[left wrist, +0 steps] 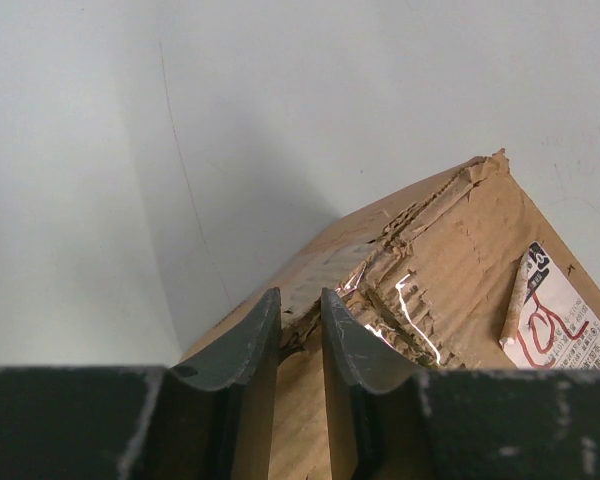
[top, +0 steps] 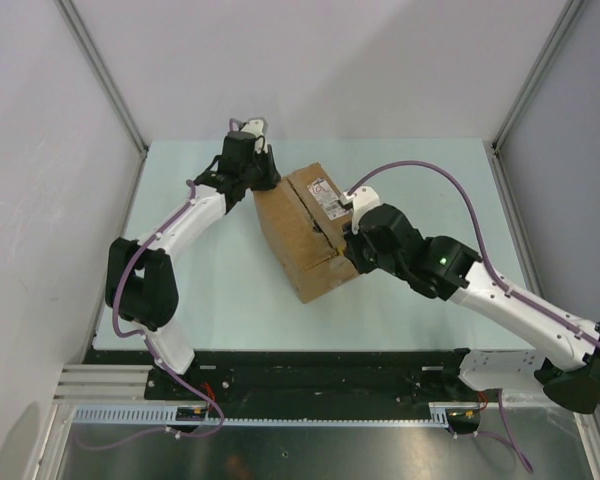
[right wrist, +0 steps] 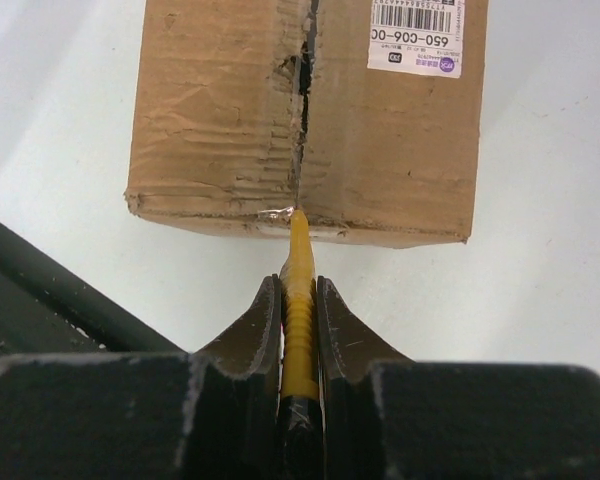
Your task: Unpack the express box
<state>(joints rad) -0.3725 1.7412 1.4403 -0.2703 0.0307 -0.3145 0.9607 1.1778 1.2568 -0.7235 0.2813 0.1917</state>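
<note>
The express box (top: 305,232), a brown carton with a white label (top: 323,190), lies slanted in the middle of the table. My left gripper (top: 263,180) is at its far left corner. In the left wrist view that gripper (left wrist: 300,300) stands narrowly apart with torn cardboard of the box (left wrist: 450,260) filling the gap. My right gripper (top: 348,245) is at the box's near right end, shut on a yellow utility knife (right wrist: 300,300). The knife's tip touches the box (right wrist: 210,120) at its lower edge, right below the split centre seam (right wrist: 305,90).
The pale green table (top: 210,300) is bounded by white walls at the left, back and right. A black rail (top: 310,365) runs along the near edge by the arm bases. A purple cable (top: 430,175) arcs over the right arm.
</note>
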